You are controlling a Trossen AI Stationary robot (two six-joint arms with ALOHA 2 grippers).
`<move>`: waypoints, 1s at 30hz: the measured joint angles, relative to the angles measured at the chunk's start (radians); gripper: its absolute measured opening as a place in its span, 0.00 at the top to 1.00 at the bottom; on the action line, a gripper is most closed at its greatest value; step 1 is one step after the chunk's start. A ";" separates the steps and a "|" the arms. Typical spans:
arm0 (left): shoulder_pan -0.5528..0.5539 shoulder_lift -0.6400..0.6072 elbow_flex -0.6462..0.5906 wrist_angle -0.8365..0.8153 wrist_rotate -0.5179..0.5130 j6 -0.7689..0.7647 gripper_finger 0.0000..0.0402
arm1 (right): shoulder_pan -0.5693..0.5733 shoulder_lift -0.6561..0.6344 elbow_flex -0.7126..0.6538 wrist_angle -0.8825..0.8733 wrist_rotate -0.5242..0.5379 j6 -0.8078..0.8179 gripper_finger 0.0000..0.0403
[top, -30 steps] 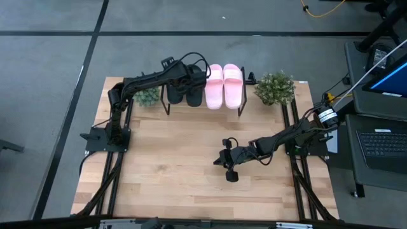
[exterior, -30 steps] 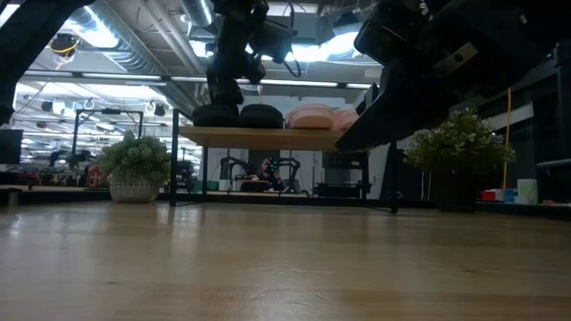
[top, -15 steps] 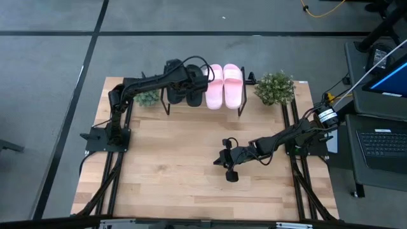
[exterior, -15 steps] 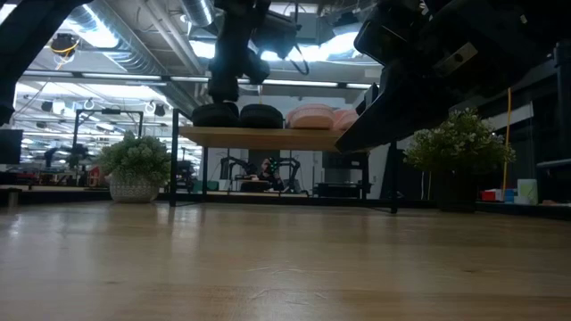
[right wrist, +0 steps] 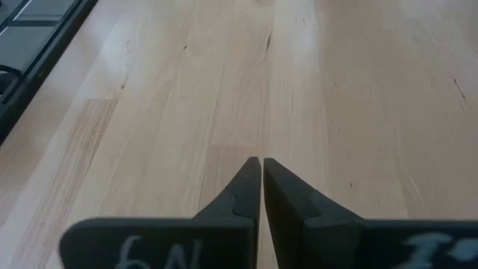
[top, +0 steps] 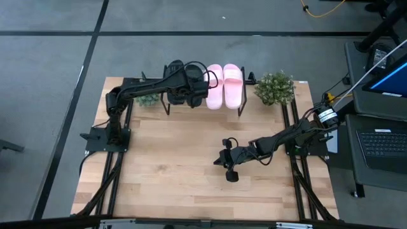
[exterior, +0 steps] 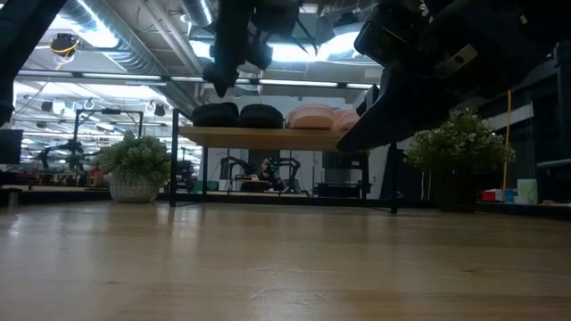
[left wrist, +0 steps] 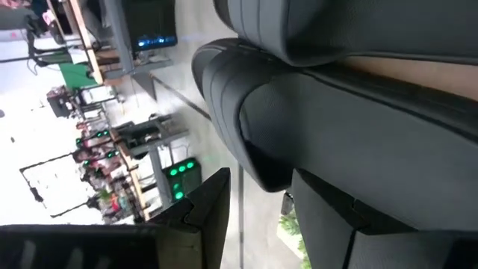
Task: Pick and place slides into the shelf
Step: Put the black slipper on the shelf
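All the slides lie side by side on the top of the shelf point(exterior: 268, 137) at the table's far edge. Two are black point(top: 175, 69) point(top: 194, 69) on the left, and two are pale pink point(top: 214, 86) point(top: 233, 84) on the right. My left gripper point(top: 180, 84) hangs open just above the left black slide point(exterior: 216, 114), clear of it in the low view. That slide's dark strap point(left wrist: 336, 97) fills the left wrist view beyond the fingers. My right gripper point(right wrist: 261, 168) is shut and holds nothing, low over the bare tabletop near the table's middle point(top: 217, 161).
A potted plant point(top: 275, 88) stands right of the shelf and a smaller one point(top: 147, 97) stands to its left, partly under my left arm. The wide wooden tabletop point(top: 178, 165) lies bare between the shelf and the near edge. A laptop point(top: 381, 143) sits off the table's right side.
My left gripper has risen off the left black slide and drawn back a little toward the table's near edge, rolling its wrist and staying open. The black slides stay on the shelf and more of them shows in the high view.
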 joint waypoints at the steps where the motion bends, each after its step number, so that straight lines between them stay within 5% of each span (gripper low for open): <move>1: -0.004 -0.010 0.000 0.000 0.004 0.000 0.66 | 0.000 0.000 0.000 0.000 0.000 0.000 0.95; 10: -0.067 -0.120 0.002 0.000 0.044 -0.077 0.69 | 0.000 0.000 -0.001 -0.005 0.000 0.000 0.95; 18: -0.108 -0.184 0.001 0.010 0.268 -0.210 0.98 | 0.000 0.000 -0.001 -0.002 0.000 0.004 0.95; 30: -0.221 -0.216 0.000 0.125 0.251 -0.239 1.00 | 0.000 0.000 -0.001 0.008 0.000 0.022 0.95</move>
